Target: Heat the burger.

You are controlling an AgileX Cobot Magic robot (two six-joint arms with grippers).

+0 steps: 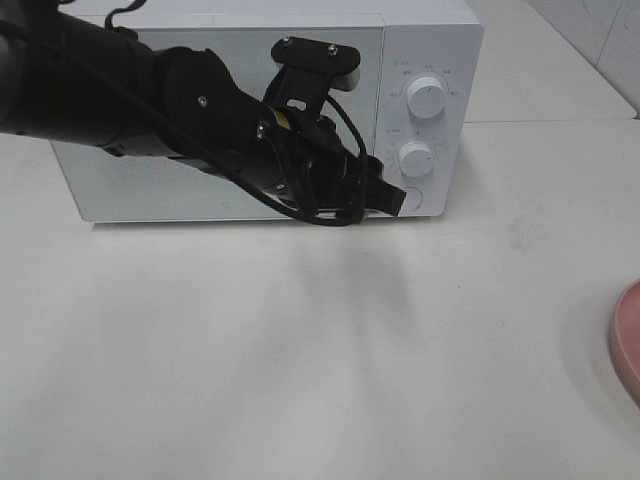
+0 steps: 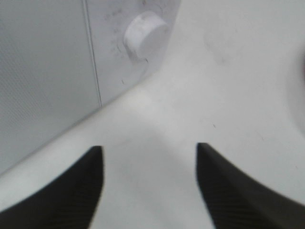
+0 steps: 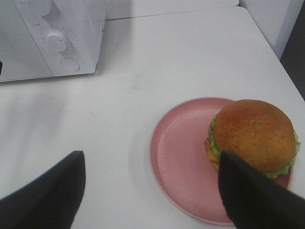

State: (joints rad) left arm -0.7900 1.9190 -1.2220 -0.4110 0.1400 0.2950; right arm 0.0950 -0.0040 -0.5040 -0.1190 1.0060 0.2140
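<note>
Burger [image 3: 252, 136] sits on the far-right side of a pink plate [image 3: 178, 162], on the counter [image 1: 300, 370] well off to the right of the microwave [image 1: 420, 40]. My right end effector [image 3: 150, 191] hovers above the plate's near edge with its fingers spread wide, holding nothing. My left end effector [image 2: 148, 183] is up at the microwave's lower right corner, near the lower knob [image 1: 416, 156] and the round button [image 1: 412, 197] below it; its fingers stand apart with nothing between them.

The door looks closed to me. If I bring the burger over before it opens, I will have nowhere to put it. A left-arm push on that corner could slide the whole oven back on the smooth counter. On the right, I judge that a grip on the domed bun alone could lift the top off the layers, and a grip on the plate rim could tip the burger, since it sits off-centre.

The counter is plain white, slightly scuffed, otherwise bare. A pale wall stands behind it.
</note>
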